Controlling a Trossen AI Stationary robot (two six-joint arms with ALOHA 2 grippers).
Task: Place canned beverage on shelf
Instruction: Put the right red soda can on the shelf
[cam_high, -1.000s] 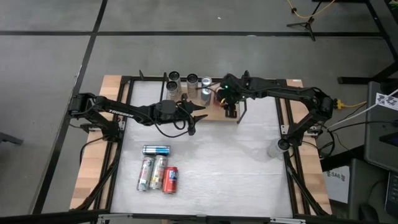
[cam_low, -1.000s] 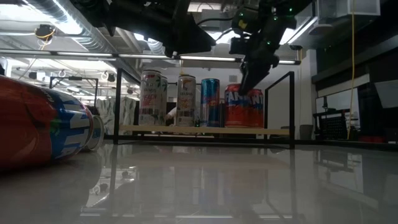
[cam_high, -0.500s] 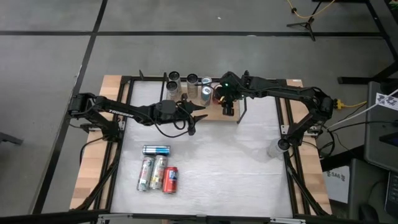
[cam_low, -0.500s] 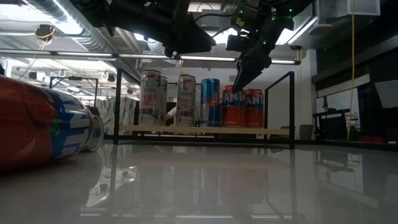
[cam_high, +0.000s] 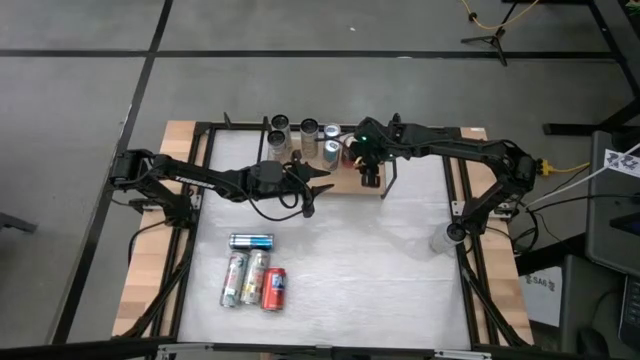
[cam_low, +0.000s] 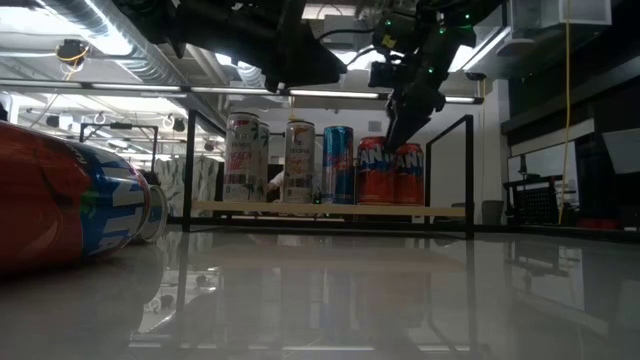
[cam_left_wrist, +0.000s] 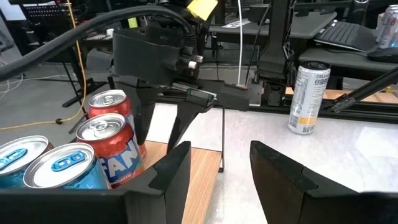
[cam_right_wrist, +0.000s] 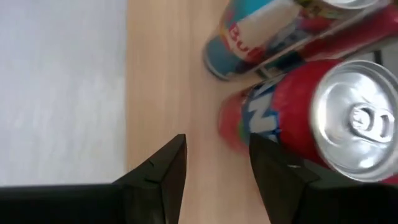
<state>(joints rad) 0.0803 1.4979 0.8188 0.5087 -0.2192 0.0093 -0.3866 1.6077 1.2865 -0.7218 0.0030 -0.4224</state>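
Two dark robot arms reach over the worktop toward the middle of its far edge. The left hand (cam_high: 318, 183) is held high and level, fingers (cam_left_wrist: 171, 171) parted with nothing between them. The right hand (cam_high: 369, 178) points straight down, its fingers (cam_right_wrist: 163, 165) also parted and empty.

From my station: ceiling tubes (cam_low: 330, 94) backlight the low view, glare sheets the tabletop (cam_low: 330, 300), the near can (cam_low: 60, 200) looms blurred, the red can (cam_right_wrist: 311, 118) smears.
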